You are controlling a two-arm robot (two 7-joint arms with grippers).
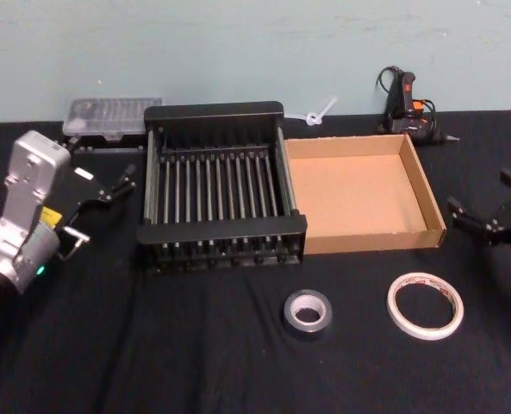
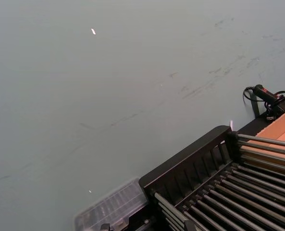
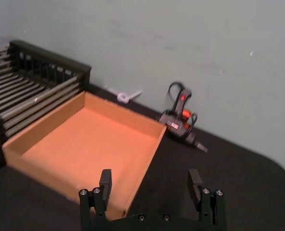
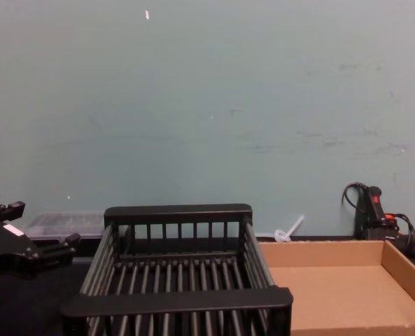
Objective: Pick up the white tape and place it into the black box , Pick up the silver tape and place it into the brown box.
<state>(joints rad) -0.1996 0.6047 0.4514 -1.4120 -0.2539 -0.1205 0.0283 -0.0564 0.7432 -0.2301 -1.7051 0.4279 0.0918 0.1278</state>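
The white tape lies flat on the black cloth at the front right. The silver tape lies to its left, in front of the gap between the two boxes. The black box stands in the middle with nothing on its barred floor. The brown box sits against its right side, also holding nothing. My left gripper hovers open just left of the black box, also in the chest view. My right gripper is open to the right of the brown box, its fingers spread wide.
A clear plastic case sits behind the black box's left corner. A black and orange glue gun with its cord lies behind the brown box, and a small white plastic piece beside it. Black cloth surrounds both tapes at the front.
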